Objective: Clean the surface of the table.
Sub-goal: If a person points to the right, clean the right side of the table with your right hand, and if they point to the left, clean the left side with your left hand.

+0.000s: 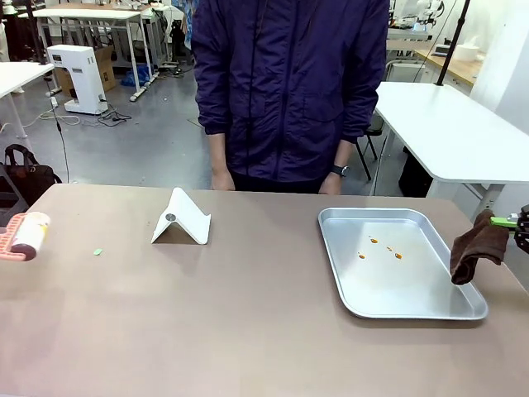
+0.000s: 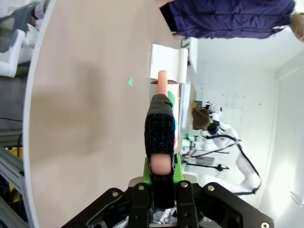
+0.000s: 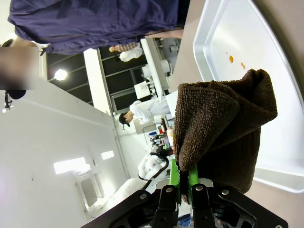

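The table [image 1: 248, 331] lies between robot and person. Left gripper [image 2: 162, 175]: fingers pinching a pink-handled roller [image 2: 160, 130] at the table's left edge. Right gripper [image 3: 184, 179]: fingers pressed on a brown cloth [image 3: 223, 123] at the right edge, beside the metal tray's [image 1: 331, 217] right rim.

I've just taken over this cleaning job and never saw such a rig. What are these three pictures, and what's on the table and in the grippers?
Two robot arms share a table with a person standing opposite. The wide picture looks across from between the arms; the other two come from cameras on each wrist. On the table: a white folded stand, a small green scrap and a metal tray with orange spots. The left gripper is shut on the handle of a roller; the right gripper is shut on a brown cloth.
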Available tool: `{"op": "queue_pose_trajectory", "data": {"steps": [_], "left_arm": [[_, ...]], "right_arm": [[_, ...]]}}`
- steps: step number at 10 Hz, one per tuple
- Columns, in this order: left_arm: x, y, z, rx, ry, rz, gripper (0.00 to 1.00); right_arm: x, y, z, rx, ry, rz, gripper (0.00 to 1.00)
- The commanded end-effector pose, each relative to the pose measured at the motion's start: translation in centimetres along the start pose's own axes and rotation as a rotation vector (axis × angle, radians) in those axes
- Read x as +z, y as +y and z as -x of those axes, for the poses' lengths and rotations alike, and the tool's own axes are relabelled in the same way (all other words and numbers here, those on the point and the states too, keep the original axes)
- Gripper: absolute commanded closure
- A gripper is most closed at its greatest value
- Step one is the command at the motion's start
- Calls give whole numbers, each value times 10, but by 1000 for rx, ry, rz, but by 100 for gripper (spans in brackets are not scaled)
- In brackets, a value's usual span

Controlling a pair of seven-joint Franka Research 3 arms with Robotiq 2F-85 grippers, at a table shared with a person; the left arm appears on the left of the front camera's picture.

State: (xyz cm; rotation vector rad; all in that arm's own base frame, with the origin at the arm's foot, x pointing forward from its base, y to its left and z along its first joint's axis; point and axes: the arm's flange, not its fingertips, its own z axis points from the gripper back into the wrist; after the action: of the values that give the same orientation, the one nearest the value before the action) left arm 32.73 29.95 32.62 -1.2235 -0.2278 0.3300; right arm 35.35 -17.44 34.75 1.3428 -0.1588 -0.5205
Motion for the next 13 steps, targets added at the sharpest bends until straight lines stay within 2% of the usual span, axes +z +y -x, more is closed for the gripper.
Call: {"op": "queue_pose_trajectory", "data": {"steps": [1, 5, 9, 13], "left_arm": [[-28, -19, 2, -2, -37, -75, 81], [-66, -26, -16, -35, -21, -177, 81], [-79, -21, -28, -33, -86, -258, 81], [-103, -16, -41, -1, -48, -334, 81]], "right_arm": [[2, 5, 2, 1, 4, -10, 100], [2, 5, 2, 1, 4, -10, 100], [2, 5, 2, 1, 4, -10, 100], [2, 5, 2, 1, 4, -10, 100]]}}
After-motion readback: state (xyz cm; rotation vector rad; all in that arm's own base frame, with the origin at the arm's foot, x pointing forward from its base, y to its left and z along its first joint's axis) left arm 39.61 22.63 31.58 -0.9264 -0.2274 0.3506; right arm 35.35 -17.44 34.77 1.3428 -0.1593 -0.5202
